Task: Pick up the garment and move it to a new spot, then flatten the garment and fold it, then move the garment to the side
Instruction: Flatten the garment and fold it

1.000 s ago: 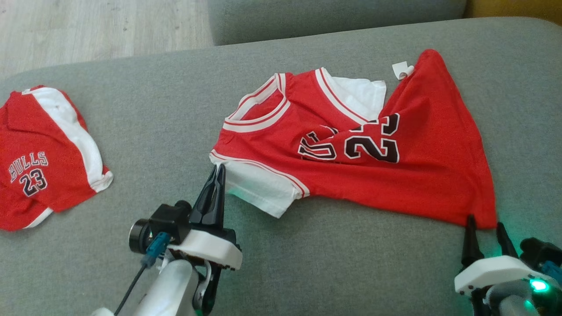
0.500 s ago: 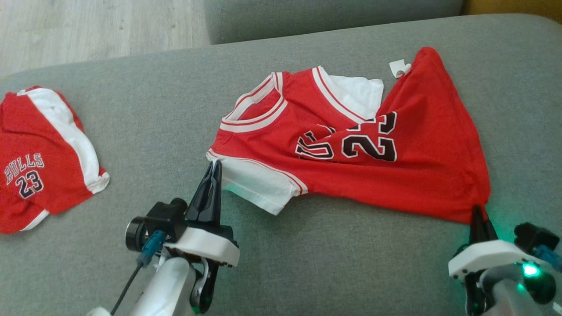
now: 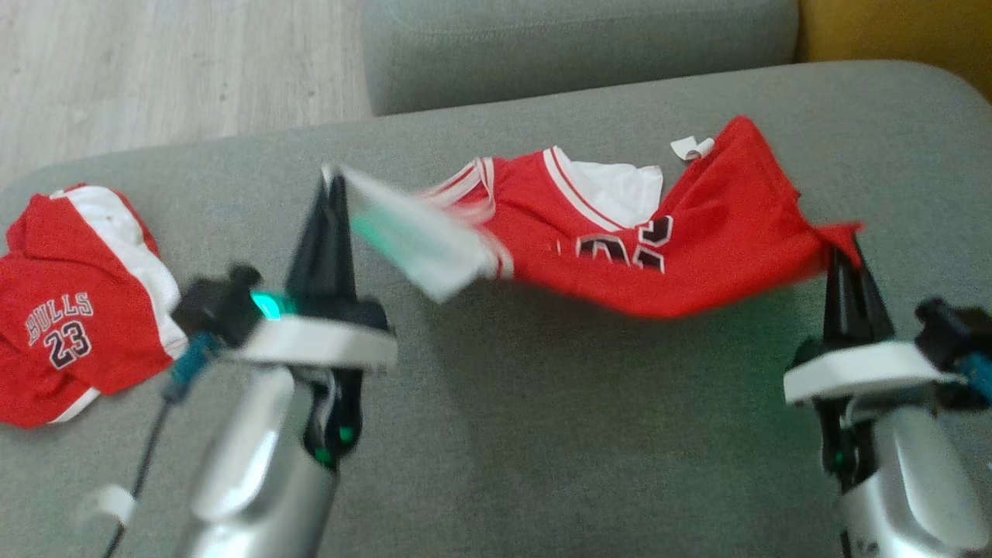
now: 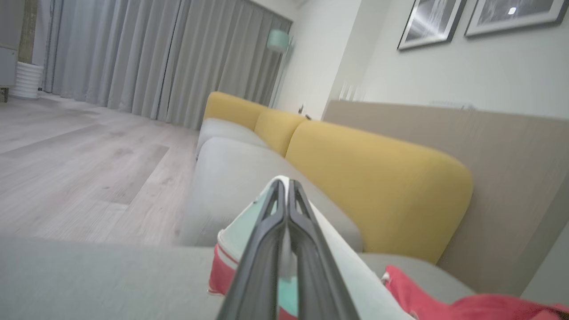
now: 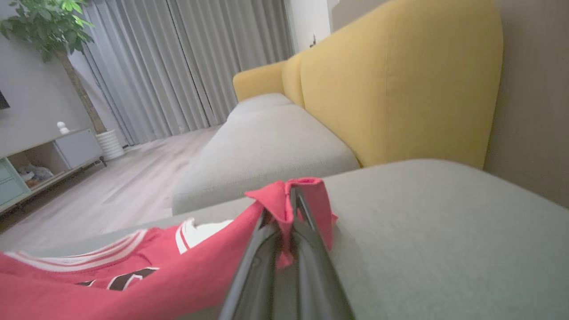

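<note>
Spare shirt (image 3: 70, 310): folded, red and white, lying at the left edge of the seat (image 3: 542, 449), well apart from the work.
Left gripper (image 3: 329, 180): clenched on the white sleeve (image 3: 411, 240), held above the seat.
Shirt (image 3: 682, 256): the task's red garment, slung between both grippers over the middle of the seat. Its middle sags, and its far side seems to touch the seat.
Long axis: runs left to right, roughly along the seat's front edge; each arm holds its own nearer end.
Right gripper (image 3: 838, 252): clenched on the red hem corner, near the right edge.
Coming move: probably a joint carry to a new spot. Both ends must travel together, or the cloth slackens.
</note>
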Tool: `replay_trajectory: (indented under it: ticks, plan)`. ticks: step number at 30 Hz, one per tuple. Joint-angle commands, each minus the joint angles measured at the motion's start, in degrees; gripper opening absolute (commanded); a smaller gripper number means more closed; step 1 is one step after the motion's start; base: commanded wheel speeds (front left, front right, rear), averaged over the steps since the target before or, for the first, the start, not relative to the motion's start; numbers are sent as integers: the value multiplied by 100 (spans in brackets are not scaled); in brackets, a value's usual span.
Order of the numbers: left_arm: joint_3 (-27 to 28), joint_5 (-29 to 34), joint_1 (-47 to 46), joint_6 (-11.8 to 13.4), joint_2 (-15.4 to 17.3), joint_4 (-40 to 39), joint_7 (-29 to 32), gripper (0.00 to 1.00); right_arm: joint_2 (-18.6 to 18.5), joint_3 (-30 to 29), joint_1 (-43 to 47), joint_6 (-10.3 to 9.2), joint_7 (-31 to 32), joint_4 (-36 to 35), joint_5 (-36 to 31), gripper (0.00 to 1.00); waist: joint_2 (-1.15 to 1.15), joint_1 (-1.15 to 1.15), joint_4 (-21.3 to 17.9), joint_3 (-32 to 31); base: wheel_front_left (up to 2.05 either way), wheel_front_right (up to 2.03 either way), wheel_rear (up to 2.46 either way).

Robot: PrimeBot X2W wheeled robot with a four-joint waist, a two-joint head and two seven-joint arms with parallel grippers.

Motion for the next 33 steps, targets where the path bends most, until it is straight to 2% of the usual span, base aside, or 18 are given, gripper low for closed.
replay_trajectory:
  ticks: [1, 3, 8, 14, 20, 23, 27, 29, 33]
  plan:
    - [271, -185, -527, 5, 25, -354, -71, 0, -51, 235, -341, -4, 68, -452, -99, 0, 0, 0, 4, -92, 0, 0, 0]
    - [409, -495, -926, 62, 25, -619, -71, 0, -254, 424, -573, -4, 254, -972, -90, 0, 0, 0, 15, -194, 0, 0, 0]
    - [642, -785, -1458, 164, 25, -1084, -71, 0, -673, 620, -916, -4, 570, -1752, 51, 0, 0, 0, 43, -349, 0, 0, 0]
    - [741, -792, -1638, 237, 51, -1891, -22, 0, -1034, 642, -916, -4, 1051, -2791, 143, 0, 0, 0, 69, -441, 0, 0, 0]
    - [804, -892, -1650, 473, 168, -3041, 474, 0, -1063, 209, -654, -4, 1711, -3940, 57, 0, 0, 0, 62, -264, 0, 0, 0]
    - [653, -821, -1882, 424, 375, -3254, 894, 0, -982, 0, -706, -4, 2122, -4354, -94, 0, 0, 0, 74, -14, 0, 0, 0]
    - [655, -754, -2460, 377, 559, -2987, 1182, 0, -1011, -97, -1031, -4, 2518, -4478, -223, 0, 0, 0, 53, 426, 0, 0, 0]
    - [724, -776, -2854, 316, 655, -2678, 1274, 0, -948, -109, -1349, -4, 2711, -4286, -221, 0, 0, 0, -2, 720, 0, 0, 0]
    - [847, -732, -3579, 242, 846, -2003, 1373, 0, -1107, 169, -2114, -4, 2833, -3719, -265, 0, 0, 0, -82, 1237, 0, 0, 0]
